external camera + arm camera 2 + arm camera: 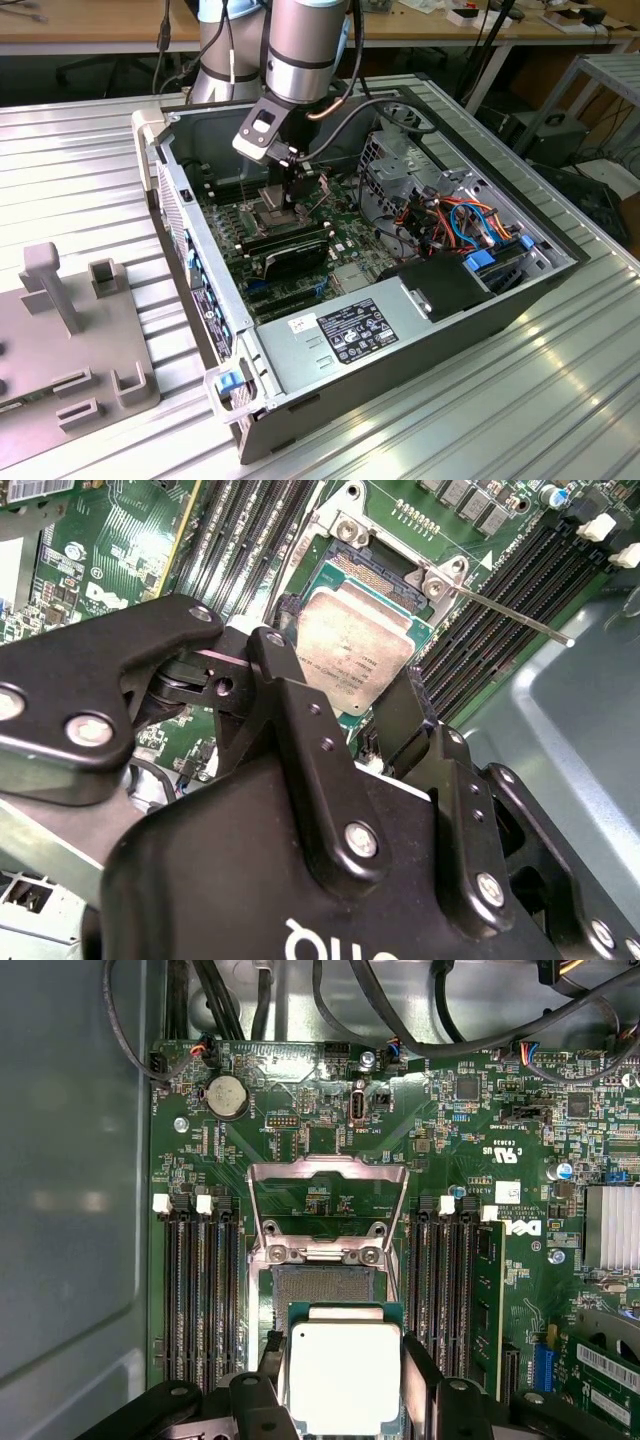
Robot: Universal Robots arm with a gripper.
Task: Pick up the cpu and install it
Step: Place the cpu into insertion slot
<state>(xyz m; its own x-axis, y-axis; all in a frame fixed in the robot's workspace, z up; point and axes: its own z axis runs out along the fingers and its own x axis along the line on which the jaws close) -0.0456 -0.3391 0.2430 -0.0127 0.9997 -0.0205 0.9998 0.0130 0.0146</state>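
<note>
A Universal Robots arm [300, 45] reaches steeply down from above into an open computer case [200, 270] lying on its side on a ribbed metal table [500, 420]. Its wrist points at the motherboard [300, 1140], and the gripper [291, 190] hangs low over the middle of the board.

The cpu [345, 1375] sits pinched between the black fingers [418, 1380], one against each of two opposite edges, with its silver-grey top facing the wrist cameras. It hangs just over the socket [320, 1285] and covers only part of it, so a strip of the pin field is bare beside it. The socket's metal load frame [325, 1200] stands swung open, and in the second wrist view a thin retention lever [510, 615] juts out over the neighbouring memory slots [500, 600].

Faint grey print crosses the chip's lid in the second wrist view but is too pale to make out. White lettering on the gripper housing [320, 940] is cut off at the picture's edge. The green board carries white silkscreen marks, a white logo [520, 1228] and a round coin battery [227, 1095]. In the exterior view a black-and-white printed sticker [352, 332] lies on the metal box at the case's near end, its text too small to read. A grey fixture block [70, 340] stands on the table at the exterior view's left, apart from the case.
</note>
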